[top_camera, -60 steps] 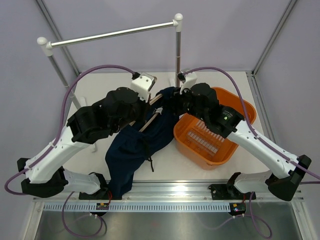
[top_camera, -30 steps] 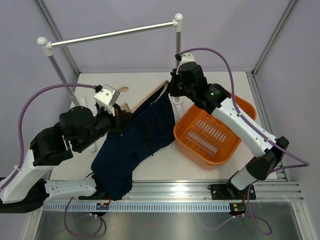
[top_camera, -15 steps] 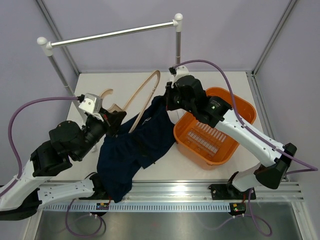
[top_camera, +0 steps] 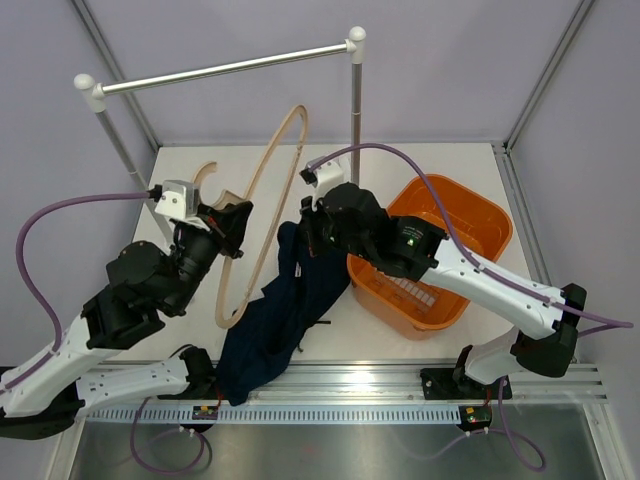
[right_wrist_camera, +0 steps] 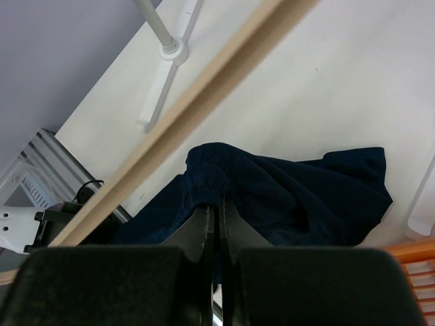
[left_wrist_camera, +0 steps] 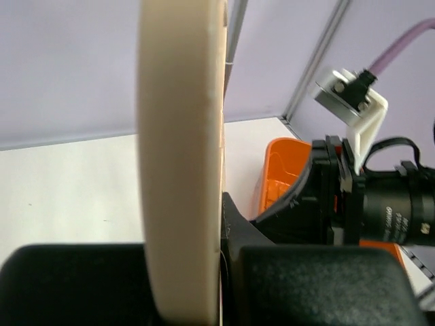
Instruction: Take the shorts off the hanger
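My desk carries the trailing end of the shorts, which droop from my right gripper, pinched on their waistband. The hanger stands clamped in my left gripper, left of the shorts.

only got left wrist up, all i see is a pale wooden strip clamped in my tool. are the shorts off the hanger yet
Observer: Nearly. In the top view the shorts hang from the right tool. The lower tip of the hanger lies near their edge, and I cannot tell if it touches.
Operator: right tool actually got cloth
Observer: Yes. The right wrist view shows its fingers shut on a fold of the navy cloth.
Operator: where's the rest of them
Observer: Their lower end lies on the table at its near edge, left of the orange tub.
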You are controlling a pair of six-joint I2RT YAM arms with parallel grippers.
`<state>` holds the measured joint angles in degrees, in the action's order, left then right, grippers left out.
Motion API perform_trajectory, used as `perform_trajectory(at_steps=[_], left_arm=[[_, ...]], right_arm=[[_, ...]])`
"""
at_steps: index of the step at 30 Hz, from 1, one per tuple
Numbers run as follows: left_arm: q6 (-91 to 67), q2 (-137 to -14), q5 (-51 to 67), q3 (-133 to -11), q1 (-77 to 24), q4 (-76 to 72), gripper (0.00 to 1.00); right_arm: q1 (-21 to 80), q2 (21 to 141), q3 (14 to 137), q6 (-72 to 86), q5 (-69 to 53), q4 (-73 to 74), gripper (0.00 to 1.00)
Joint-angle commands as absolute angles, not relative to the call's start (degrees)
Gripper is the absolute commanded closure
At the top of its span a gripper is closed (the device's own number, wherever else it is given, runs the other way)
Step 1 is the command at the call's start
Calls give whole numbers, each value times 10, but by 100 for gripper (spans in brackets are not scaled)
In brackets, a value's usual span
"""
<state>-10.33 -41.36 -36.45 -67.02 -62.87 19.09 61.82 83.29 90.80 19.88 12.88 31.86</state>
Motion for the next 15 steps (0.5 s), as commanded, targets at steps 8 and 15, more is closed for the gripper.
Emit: perform_trajectory(at_steps=[8,15], left_arm=[[-72,-390,-543,-693,-631,185,100],[-83,-358,-558,-664,-631,232,100]], right_arm=[[626,810,1075,105,239,345,100],[626,774,1263,-85,423,281,100]])
